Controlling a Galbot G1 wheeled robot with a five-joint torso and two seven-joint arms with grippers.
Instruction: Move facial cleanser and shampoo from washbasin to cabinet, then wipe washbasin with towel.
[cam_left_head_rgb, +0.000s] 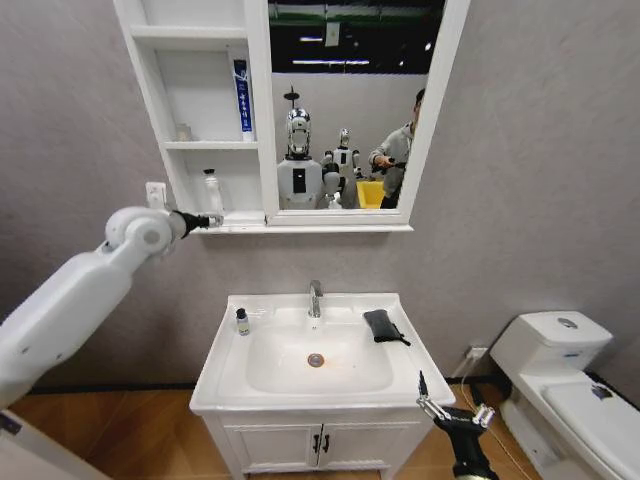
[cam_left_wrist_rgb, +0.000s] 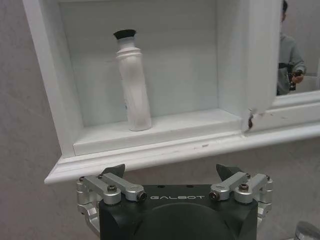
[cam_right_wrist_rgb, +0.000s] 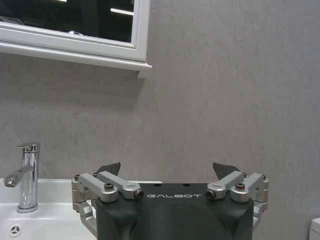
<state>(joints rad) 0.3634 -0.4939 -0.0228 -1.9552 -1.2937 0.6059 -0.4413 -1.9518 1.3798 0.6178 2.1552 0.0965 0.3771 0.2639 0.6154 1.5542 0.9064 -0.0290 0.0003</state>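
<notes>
The white cabinet (cam_left_head_rgb: 200, 145) hangs above the washbasin (cam_left_head_rgb: 225, 372). On its bottom shelf stands a white bottle (cam_left_head_rgb: 212, 190) (cam_left_wrist_rgb: 133, 82) with a black cap. My left gripper (cam_left_head_rgb: 212, 219) (cam_left_wrist_rgb: 173, 172) is open and empty just in front of that shelf's edge, apart from the bottle. A small dark-capped bottle (cam_left_head_rgb: 242, 321) stands on the basin's left rim. I cannot tell which of the two is the facial cleanser and which the shampoo. The dark towel (cam_left_head_rgb: 383, 325) lies on the right rim. My right gripper (cam_left_head_rgb: 432, 400) (cam_right_wrist_rgb: 169, 167) hangs open and empty by the basin's front right corner.
A blue tube (cam_left_head_rgb: 242, 95) stands on the cabinet's middle shelf. The chrome tap (cam_left_head_rgb: 315, 298) (cam_right_wrist_rgb: 26, 175) rises behind the bowl, with the drain (cam_left_head_rgb: 316, 359) at its centre. A white toilet (cam_left_head_rgb: 560, 385) stands to the right. The mirror (cam_left_head_rgb: 345, 100) reflects the room.
</notes>
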